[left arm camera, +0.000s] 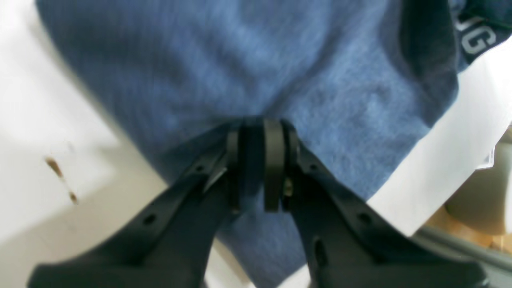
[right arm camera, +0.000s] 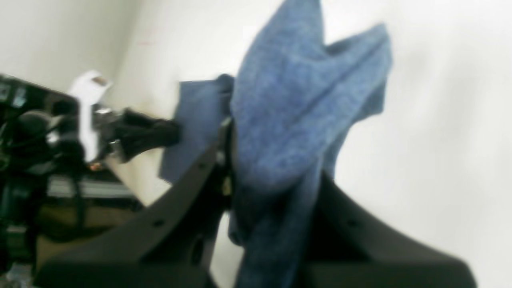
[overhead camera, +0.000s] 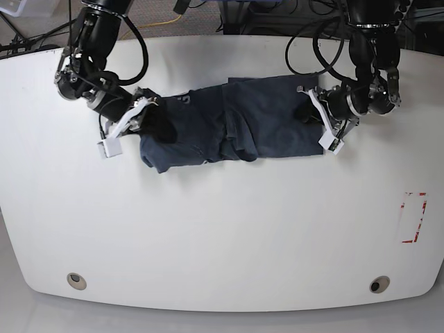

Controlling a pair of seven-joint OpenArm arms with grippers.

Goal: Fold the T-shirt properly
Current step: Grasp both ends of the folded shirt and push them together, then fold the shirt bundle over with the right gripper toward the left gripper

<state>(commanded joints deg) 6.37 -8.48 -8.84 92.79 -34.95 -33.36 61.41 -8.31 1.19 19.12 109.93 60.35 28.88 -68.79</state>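
The dark slate-blue T-shirt [overhead camera: 232,128] lies bunched in a band across the far middle of the white table [overhead camera: 222,236]. My left gripper [overhead camera: 304,111], on the base view's right, is at the shirt's right end. In the left wrist view this gripper [left arm camera: 260,160] is shut on a fold of the blue cloth [left arm camera: 248,72], and white lettering [left arm camera: 476,40] shows at the top right. My right gripper [overhead camera: 158,126] is at the shirt's left end. In the right wrist view this gripper [right arm camera: 256,176] is shut on the cloth [right arm camera: 288,108], which stands up in a raised peak.
A red-outlined mark [overhead camera: 414,216] is on the table at the right. Two round holes [overhead camera: 76,280] [overhead camera: 378,284] sit near the front edge. Cables and gear lie behind the table's far edge [overhead camera: 229,14]. A brown stain [left arm camera: 60,176] marks the tabletop.
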